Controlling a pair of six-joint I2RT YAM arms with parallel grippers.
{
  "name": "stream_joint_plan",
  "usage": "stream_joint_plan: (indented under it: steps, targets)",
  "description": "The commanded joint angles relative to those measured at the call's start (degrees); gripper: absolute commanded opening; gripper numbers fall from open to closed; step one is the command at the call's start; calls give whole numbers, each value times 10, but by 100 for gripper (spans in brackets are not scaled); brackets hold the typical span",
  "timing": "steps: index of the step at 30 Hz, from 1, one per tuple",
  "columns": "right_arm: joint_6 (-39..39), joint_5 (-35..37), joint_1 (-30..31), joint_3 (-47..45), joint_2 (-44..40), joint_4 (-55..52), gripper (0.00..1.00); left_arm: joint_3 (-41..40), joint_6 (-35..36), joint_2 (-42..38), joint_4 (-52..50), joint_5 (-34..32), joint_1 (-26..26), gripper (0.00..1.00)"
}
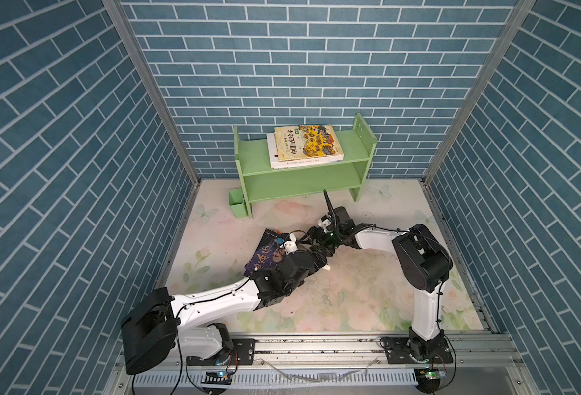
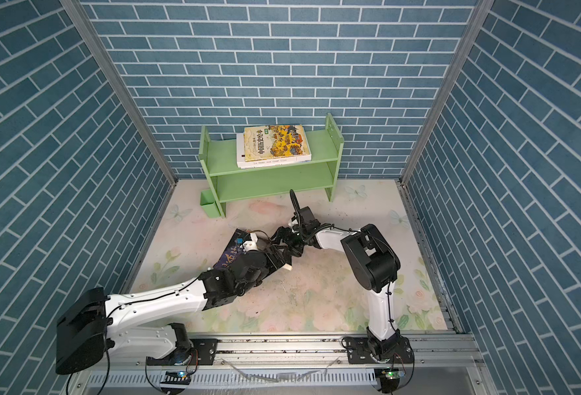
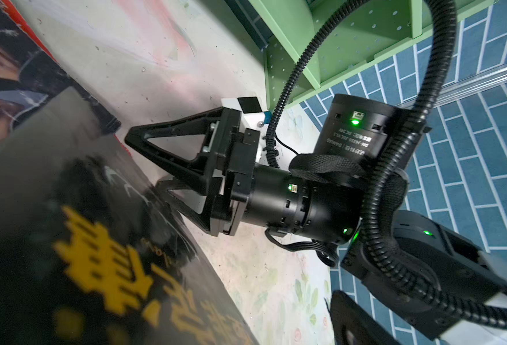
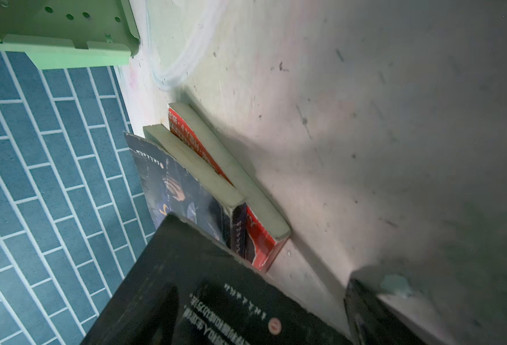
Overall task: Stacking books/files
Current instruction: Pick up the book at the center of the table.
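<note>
Yellow book (image 1: 308,142) atop white books (image 1: 299,164), green shelf (image 1: 251,154) upper tier.

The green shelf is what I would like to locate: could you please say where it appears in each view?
Both top views: the green shelf stands at the back centre against the blue brick wall, with a yellow book stacked on its upper board.
Left wrist: it shows beyond the black cable hose.
Right wrist: only one end of it shows, beyond the red book.
Shared landmark: the blue brick wall.

Black book (image 3: 67,239) blurred, cropped by edge
</note>
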Motion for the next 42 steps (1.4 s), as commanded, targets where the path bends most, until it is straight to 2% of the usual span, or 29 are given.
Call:
stream_joint_plan:
  steps: [1, 7, 17, 28, 33, 37, 42]
  targets:
    - [21, -19, 7, -12, -5, -4, 87, 23, -37, -1, -80, 11, 3, 90]
    - [23, -7, 8, -18, -11, 1, 87, 62, -93, -11, -211, -3, 3, 93]
    - [25, -3, 8, -17, -9, 1, 86, 7, -170, -34, -217, 0, 4, 89]
    - [27, -3, 7, -8, -4, -5, 86, -32, -171, -55, -186, -9, 4, 65]
    - [27, -4, 7, 0, -1, -8, 86, -30, -161, -56, -187, -14, 4, 49]
    - [27, -4, 8, 3, -3, -10, 86, -25, -162, -58, -201, -18, 4, 32]
    - [27, -3, 5, 8, -13, -10, 86, -7, -146, -64, -219, -24, 4, 22]
